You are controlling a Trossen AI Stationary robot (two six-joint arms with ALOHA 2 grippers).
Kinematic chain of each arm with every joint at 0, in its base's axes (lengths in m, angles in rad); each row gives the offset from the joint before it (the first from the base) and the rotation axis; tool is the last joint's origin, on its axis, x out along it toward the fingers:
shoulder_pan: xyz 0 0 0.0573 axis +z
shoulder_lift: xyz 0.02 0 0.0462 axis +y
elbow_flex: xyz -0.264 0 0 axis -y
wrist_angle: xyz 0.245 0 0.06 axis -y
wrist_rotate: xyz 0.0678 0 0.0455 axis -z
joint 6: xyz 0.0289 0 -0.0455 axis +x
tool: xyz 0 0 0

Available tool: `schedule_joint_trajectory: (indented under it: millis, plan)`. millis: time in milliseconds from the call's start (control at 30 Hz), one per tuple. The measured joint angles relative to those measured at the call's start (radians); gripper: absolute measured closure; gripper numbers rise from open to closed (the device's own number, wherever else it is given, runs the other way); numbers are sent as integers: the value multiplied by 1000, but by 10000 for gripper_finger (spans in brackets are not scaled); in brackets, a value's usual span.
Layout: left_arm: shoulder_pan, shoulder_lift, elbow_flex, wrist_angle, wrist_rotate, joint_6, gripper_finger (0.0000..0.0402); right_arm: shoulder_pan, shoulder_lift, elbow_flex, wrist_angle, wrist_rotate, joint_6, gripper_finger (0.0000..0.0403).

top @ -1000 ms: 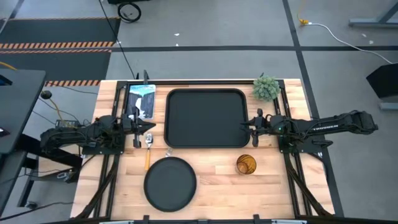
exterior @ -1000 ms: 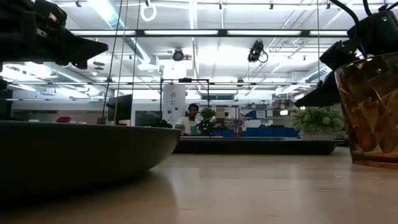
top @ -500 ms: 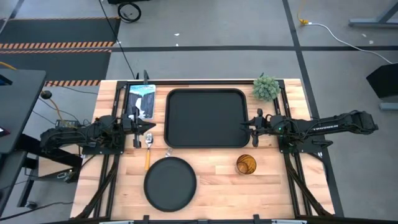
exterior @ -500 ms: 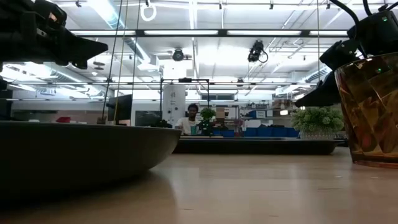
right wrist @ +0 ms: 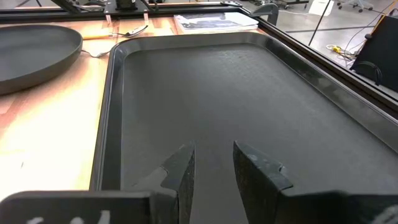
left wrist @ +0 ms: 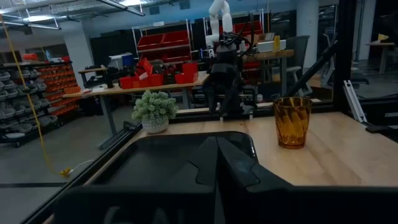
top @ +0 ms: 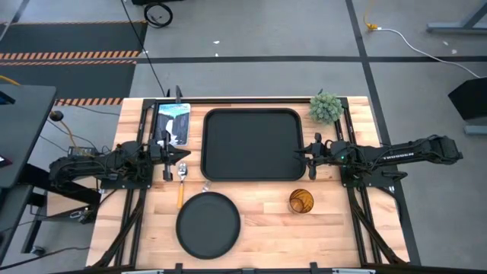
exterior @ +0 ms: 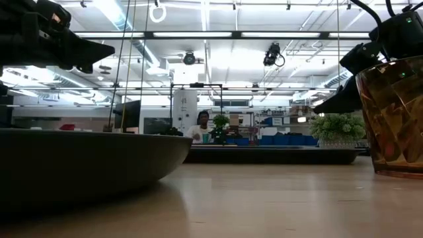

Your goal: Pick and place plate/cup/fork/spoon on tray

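The black tray [top: 253, 144] lies at the table's middle. The round black plate [top: 208, 223] lies flat near the front edge. The amber cup [top: 301, 201] stands upright to the plate's right. The spoon [top: 180, 190], with an orange handle, lies left of the tray. The silver fork [top: 205, 185] lies by the tray's near left corner. My left gripper [top: 184, 156] is shut and empty, at the tray's left edge. My right gripper [right wrist: 213, 165] is open by a narrow gap and empty, above the tray's right edge [top: 300, 154].
A small green potted plant [top: 326, 106] stands at the far right corner. A printed booklet [top: 173, 122] lies at the far left. Bare wood shows between the plate and the cup. A person [exterior: 201, 125] sits far off in the room behind the table.
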Motion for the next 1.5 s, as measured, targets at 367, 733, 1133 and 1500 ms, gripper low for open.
schedule_joint_trajectory:
  millis: [367, 733, 1133, 1500]
  plan:
    - [0, 0, 0, 0, 0, 0, 392, 0, 0, 0, 0, 0, 0, 287]
    - [0, 0, 0, 0, 0, 0, 392, 0, 0, 0, 0, 0, 0, 287]
    - [0, 0, 0, 0, 0, 0, 392, 0, 0, 0, 0, 0, 0, 287]
    - [0, 0, 0, 0, 0, 0, 392, -1, 0, 0, 3, 51, 0, 287]
